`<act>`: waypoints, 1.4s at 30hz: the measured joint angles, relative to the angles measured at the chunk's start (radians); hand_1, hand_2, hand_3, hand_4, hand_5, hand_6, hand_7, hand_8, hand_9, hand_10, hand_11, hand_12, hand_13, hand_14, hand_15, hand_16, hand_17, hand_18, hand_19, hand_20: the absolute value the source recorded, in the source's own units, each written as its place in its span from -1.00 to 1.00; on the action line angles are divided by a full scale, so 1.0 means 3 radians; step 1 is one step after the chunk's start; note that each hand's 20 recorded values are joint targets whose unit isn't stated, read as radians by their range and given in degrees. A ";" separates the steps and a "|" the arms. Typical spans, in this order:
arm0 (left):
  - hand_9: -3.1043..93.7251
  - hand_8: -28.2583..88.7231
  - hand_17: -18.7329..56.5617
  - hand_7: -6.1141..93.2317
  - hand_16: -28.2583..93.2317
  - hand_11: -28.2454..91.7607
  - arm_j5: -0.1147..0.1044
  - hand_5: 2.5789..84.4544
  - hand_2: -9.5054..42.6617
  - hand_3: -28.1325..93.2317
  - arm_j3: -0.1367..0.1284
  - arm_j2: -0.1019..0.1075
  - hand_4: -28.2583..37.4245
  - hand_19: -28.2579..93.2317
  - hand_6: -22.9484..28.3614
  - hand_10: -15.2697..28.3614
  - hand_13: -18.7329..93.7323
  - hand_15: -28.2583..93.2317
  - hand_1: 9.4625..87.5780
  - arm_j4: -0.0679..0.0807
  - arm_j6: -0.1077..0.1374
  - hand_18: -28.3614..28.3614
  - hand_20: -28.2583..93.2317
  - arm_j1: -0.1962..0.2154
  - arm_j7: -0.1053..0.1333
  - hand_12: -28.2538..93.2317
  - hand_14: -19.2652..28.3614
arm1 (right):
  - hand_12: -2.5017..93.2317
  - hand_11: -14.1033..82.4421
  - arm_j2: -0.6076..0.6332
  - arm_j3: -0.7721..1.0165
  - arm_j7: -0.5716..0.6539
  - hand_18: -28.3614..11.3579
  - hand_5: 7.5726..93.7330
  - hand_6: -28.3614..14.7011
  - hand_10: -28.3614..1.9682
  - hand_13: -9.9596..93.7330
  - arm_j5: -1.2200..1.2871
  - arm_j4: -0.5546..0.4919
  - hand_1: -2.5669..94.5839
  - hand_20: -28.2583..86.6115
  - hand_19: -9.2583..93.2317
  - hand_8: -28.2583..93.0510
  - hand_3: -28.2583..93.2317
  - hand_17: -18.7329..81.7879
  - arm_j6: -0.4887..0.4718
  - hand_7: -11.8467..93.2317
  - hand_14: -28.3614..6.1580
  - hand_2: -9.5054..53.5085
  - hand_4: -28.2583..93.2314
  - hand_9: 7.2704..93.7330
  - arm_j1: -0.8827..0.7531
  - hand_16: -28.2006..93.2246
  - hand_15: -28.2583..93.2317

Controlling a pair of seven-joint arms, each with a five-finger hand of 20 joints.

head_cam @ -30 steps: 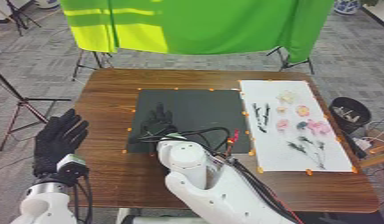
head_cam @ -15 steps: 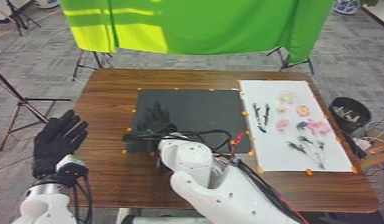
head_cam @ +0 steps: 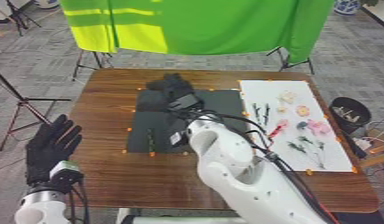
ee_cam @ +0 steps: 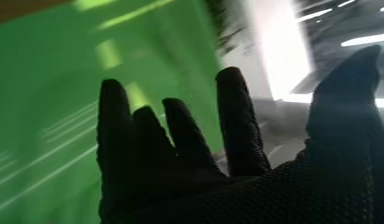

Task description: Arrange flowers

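"Background layout?"

"Green cloth [head_cam: 202,27] hangs beyond the brown wooden surface [head_cam: 104,162]. Black mat [head_cam: 222,112]: middle of the surface. White sheet [head_cam: 259,160]: right of the mat, with orange tabs along its edges."

"Location of the floral parts?"

"One slim dark green stem [head_cam: 151,140] lies on the mat, at the left part of its near side. On the sheet: a pale yellow flower [head_cam: 287,96], a peach flower [head_cam: 302,111], a pink bloom cluster [head_cam: 320,128], dark twigs [head_cam: 267,114] and leafy green sprigs [head_cam: 299,146]."

"State of the right hand [head_cam: 175,91]?"

"Positioned at the mat's far left part, beyond the stem. In the right wrist view the hand [ee_cam: 215,192] is wide open: fingers straight, thumb spread well apart, grip unloaded."

"And the left hand [head_cam: 51,150]?"

"Open, fingers extended, at the surface's left edge; it grips nothing."
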 measured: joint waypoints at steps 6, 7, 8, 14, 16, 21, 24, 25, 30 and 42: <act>-0.23 -0.67 -0.68 -0.57 -0.70 -0.09 0.0002 -0.01 0.05 0.62 -0.0049 -0.0012 -1.00 0.12 0.25 0.33 -0.22 0.16 -0.54 -0.0013 -0.0035 0.56 -0.39 0.0048 0.0064 -0.40 0.51 | -0.70 -0.56 0.0619 0.0654 0.0667 -0.66 -0.23 0.08 -0.36 -0.04 0.0196 -0.0412 -0.48 -0.23 0.14 -0.74 0.70 -0.38 -0.0020 -0.47 -0.37 -0.82 -0.97 -0.21 -0.0296 -0.24 -0.29; -0.23 -0.67 -0.68 -0.57 -0.69 -0.10 -0.0001 -0.01 0.05 0.62 -0.0062 -0.0012 -1.00 0.12 0.25 0.33 -0.22 0.16 -0.54 -0.0020 -0.0036 0.56 -0.39 0.0058 0.0082 -0.40 0.50 | -0.69 -0.55 0.0726 0.0770 0.0742 -0.67 -0.21 0.07 -0.37 -0.03 0.0212 -0.0456 -0.47 -0.23 0.17 -0.74 0.70 -0.37 -0.0013 -0.47 -0.38 -0.85 -0.97 -0.19 -0.0371 -0.24 -0.27; -0.23 -0.67 -0.68 -0.57 -0.69 -0.10 -0.0005 -0.01 0.05 0.62 -0.0076 -0.0012 -1.00 0.12 0.25 0.33 -0.22 0.16 -0.54 -0.0029 -0.0037 0.56 -0.39 0.0071 0.0102 -0.40 0.50 | -0.69 -0.54 0.0831 0.0896 0.0807 -0.68 -0.20 0.06 -0.37 -0.02 0.0213 -0.0491 -0.46 -0.23 0.19 -0.73 0.70 -0.37 -0.0006 -0.48 -0.39 -0.90 -0.98 -0.18 -0.0458 -0.25 -0.26; -0.25 -0.67 -0.68 -0.57 -0.68 -0.09 -0.0032 0.00 0.05 0.61 -0.0109 -0.0005 -1.00 0.12 0.26 0.36 -0.22 0.17 -0.54 -0.0047 -0.0038 0.56 -0.39 0.0110 0.0185 -0.38 0.51 | -0.68 -0.52 0.1305 0.1612 0.1198 -0.69 -0.11 0.01 -0.39 -0.01 0.0209 -0.0591 -0.38 -0.24 0.28 -0.73 0.67 -0.35 -0.0097 -0.48 -0.38 -1.00 -1.00 -0.11 -0.1023 -0.27 -0.20; -0.26 -0.67 -0.69 -0.58 -0.68 -0.08 -0.0034 0.00 0.05 0.61 -0.0109 -0.0002 -1.00 0.12 0.27 0.38 -0.22 0.17 -0.54 -0.0047 -0.0040 0.56 -0.38 0.0110 0.0193 -0.38 0.52 | -0.68 -0.51 0.1401 0.1825 0.1345 -0.70 -0.07 0.01 -0.40 -0.01 0.0245 -0.0623 -0.36 -0.24 0.29 -0.73 0.64 -0.35 -0.0251 -0.48 -0.38 -1.00 -1.00 -0.09 -0.1196 -0.28 -0.19; -0.27 -0.66 -0.69 -0.58 -0.68 -0.07 -0.0040 -0.01 0.05 0.61 -0.0103 0.0001 -1.00 0.12 0.28 0.41 -0.23 0.18 -0.54 -0.0048 -0.0044 0.56 -0.38 0.0110 0.0197 -0.37 0.53 | -0.65 -0.47 0.1468 0.2293 0.1635 -0.71 -0.02 0.01 -0.41 0.02 0.0477 -0.0721 -0.27 -0.24 0.34 -0.73 0.51 -0.33 -0.0688 -0.47 -0.39 -1.00 -1.00 -0.01 -0.1564 -0.28 -0.15; -0.27 -0.66 -0.69 -0.58 -0.68 -0.06 -0.0045 -0.01 0.05 0.62 -0.0104 0.0000 -1.00 0.12 0.28 0.41 -0.23 0.19 -0.54 -0.0053 -0.0044 0.56 -0.38 0.0117 0.0201 -0.37 0.53 | -0.64 -0.44 0.1468 0.2468 0.1768 -0.72 0.01 0.01 -0.42 0.03 0.0666 -0.0760 -0.25 -0.24 0.35 -0.73 0.49 -0.33 -0.0768 -0.47 -0.39 -1.00 -1.00 0.02 -0.1740 -0.28 -0.14; -0.27 -0.66 -0.69 -0.58 -0.68 -0.06 -0.0047 -0.01 0.05 0.61 -0.0104 0.0000 -1.00 0.12 0.28 0.41 -0.23 0.19 -0.54 -0.0055 -0.0044 0.56 -0.38 0.0122 0.0204 -0.37 0.53 | -0.63 -0.43 0.1467 0.2504 0.1791 -0.73 0.02 0.00 -0.42 0.04 0.0689 -0.0766 -0.24 -0.24 0.35 -0.73 0.49 -0.33 -0.0775 -0.47 -0.38 -1.00 -1.00 0.04 -0.1792 -0.28 -0.14; -0.26 -0.66 -0.69 -0.57 -0.69 -0.05 -0.0057 -0.01 0.05 0.61 -0.0108 -0.0004 -1.00 0.12 0.28 0.42 -0.23 0.19 -0.53 -0.0069 -0.0043 0.56 -0.38 0.0153 0.0219 -0.37 0.53 | -0.63 -0.41 0.1443 0.2606 0.1829 -0.72 0.17 0.07 -0.35 0.11 0.0735 -0.0784 -0.17 -0.24 0.37 -0.74 0.47 -0.31 -0.0802 -0.46 -0.33 -1.00 -1.00 0.15 -0.1983 -0.29 -0.10; -0.25 -0.67 -0.69 -0.57 -0.69 -0.05 -0.0072 -0.01 0.06 0.61 -0.0105 -0.0021 -1.00 0.12 0.28 0.43 -0.22 0.20 -0.53 -0.0070 -0.0041 0.56 -0.38 0.0164 0.0217 -0.37 0.54 | -0.62 -0.38 0.1334 0.2448 0.1745 -0.65 0.41 0.31 -0.05 0.26 0.0566 -0.0637 0.03 -0.25 0.37 -0.76 0.51 -0.26 -0.0685 -0.42 -0.11 -1.00 -1.00 0.38 -0.2017 -0.26 -0.04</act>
